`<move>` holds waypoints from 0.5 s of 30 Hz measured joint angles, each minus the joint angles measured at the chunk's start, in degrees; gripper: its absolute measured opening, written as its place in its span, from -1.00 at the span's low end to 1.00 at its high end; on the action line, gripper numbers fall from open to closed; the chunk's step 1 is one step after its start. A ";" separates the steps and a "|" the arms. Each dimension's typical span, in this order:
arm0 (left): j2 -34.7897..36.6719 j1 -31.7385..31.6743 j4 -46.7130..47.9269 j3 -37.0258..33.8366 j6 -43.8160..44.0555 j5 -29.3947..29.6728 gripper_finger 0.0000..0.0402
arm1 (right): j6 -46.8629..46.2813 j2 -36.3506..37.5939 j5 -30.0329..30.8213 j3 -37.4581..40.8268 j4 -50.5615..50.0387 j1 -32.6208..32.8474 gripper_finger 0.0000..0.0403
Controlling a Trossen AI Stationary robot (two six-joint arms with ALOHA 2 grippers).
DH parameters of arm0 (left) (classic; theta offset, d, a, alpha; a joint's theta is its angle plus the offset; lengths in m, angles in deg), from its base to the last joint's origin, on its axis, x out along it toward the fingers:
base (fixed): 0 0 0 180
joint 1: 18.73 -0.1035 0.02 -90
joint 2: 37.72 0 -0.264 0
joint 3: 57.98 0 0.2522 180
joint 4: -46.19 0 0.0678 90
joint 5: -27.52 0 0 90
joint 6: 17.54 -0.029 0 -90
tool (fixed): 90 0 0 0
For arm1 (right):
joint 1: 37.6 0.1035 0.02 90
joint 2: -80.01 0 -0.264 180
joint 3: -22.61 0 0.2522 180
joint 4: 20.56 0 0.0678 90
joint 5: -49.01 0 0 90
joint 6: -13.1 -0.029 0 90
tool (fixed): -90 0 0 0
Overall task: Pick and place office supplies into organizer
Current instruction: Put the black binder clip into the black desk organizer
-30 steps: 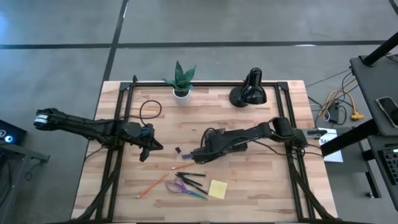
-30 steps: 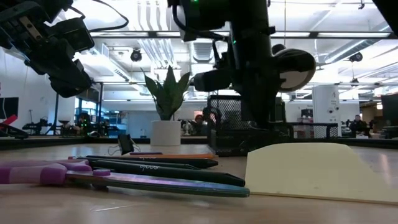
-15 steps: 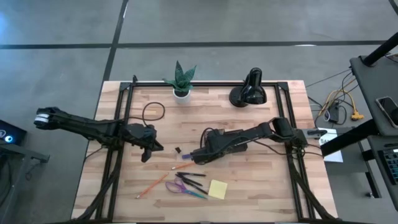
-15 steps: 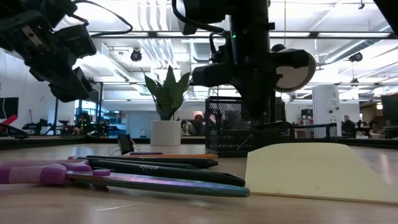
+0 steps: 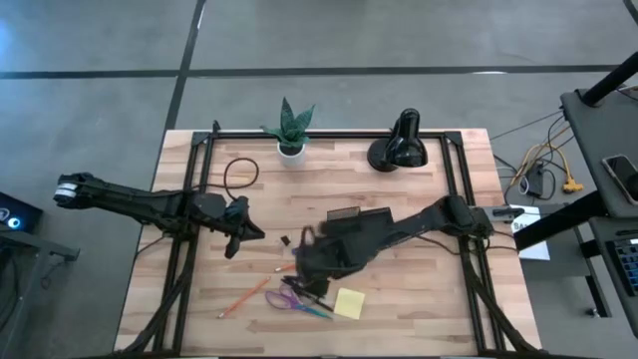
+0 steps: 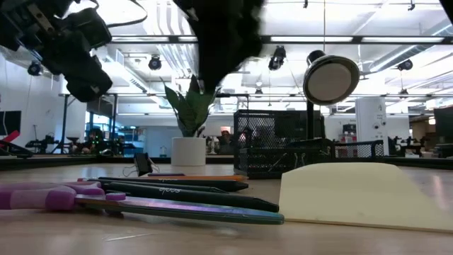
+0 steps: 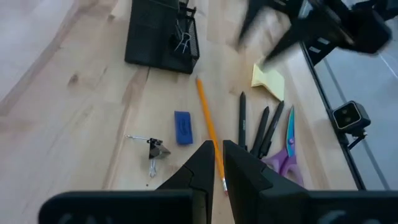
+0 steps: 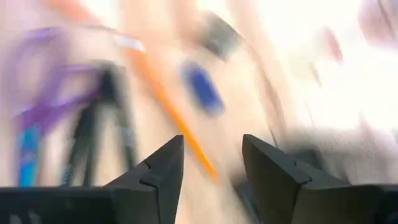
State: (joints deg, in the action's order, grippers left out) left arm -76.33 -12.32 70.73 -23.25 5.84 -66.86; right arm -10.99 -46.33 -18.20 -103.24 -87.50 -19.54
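The organizer (image 7: 158, 34) is a dark mesh box standing mid-table (image 5: 344, 214), with a clip inside it. Nearer the front edge lie orange pencils (image 7: 208, 130), black pens (image 7: 261, 127), purple-handled scissors (image 5: 289, 299), a yellow sticky pad (image 5: 349, 302), a blue eraser (image 7: 183, 127) and a small binder clip (image 7: 154, 149). My right gripper (image 8: 212, 162) hangs open and empty above the pens and pencil, blurred (image 5: 309, 261). My left gripper (image 7: 214, 165) is shut and empty, raised over the table's left part (image 5: 239, 234).
A potted plant (image 5: 290, 130) and a black desk lamp (image 5: 399, 145) stand along the far edge. A black cable loop (image 5: 239, 178) lies at the far left. Black frame rails (image 5: 194, 199) run along both table sides. Bare wood lies right of the organizer.
My right gripper has swung away from the organizer toward the table's near edge and left, rising and rolling as it went, and now hangs blurred over the pens and scissors. The supplies on the table have stayed where they were.
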 joint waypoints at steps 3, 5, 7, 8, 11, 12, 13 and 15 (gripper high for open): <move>0.00 0.05 0.74 -0.79 0.30 -0.89 -0.92 | 16.00 -2.40 1.21 -0.99 7.51 -0.99 -0.18; -0.07 0.06 0.66 -1.35 1.27 -2.68 -0.92 | 19.60 -4.20 4.05 -2.67 7.88 -2.43 -0.17; -0.57 0.07 0.66 -2.06 2.30 -2.91 -0.92 | 21.01 -5.72 5.07 -5.04 7.00 -4.00 -0.16; -1.04 0.07 0.85 -2.48 2.81 -2.87 -0.92 | 21.54 -6.18 4.77 -6.07 6.66 -4.84 -0.15; -2.37 0.07 0.76 -3.36 3.53 -2.86 -0.92 | 24.87 -7.91 1.06 -9.00 7.15 -7.34 -0.15; -2.69 0.06 0.72 -3.59 4.35 -2.86 -0.92 | 26.31 -8.64 -0.39 -9.95 6.94 -8.07 -0.15; -3.08 0.07 0.64 -3.87 4.96 -2.89 -0.92 | 27.74 -9.15 -2.07 -11.02 6.89 -8.81 -0.16; -3.61 0.05 0.23 -4.73 6.29 -2.87 -0.92 | 30.38 -10.34 -5.64 -12.79 6.48 -10.06 -0.16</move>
State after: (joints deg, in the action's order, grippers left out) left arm -79.94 -12.27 70.95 -27.98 12.13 -69.73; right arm 19.39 -56.66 -23.84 -116.03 -81.02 -29.60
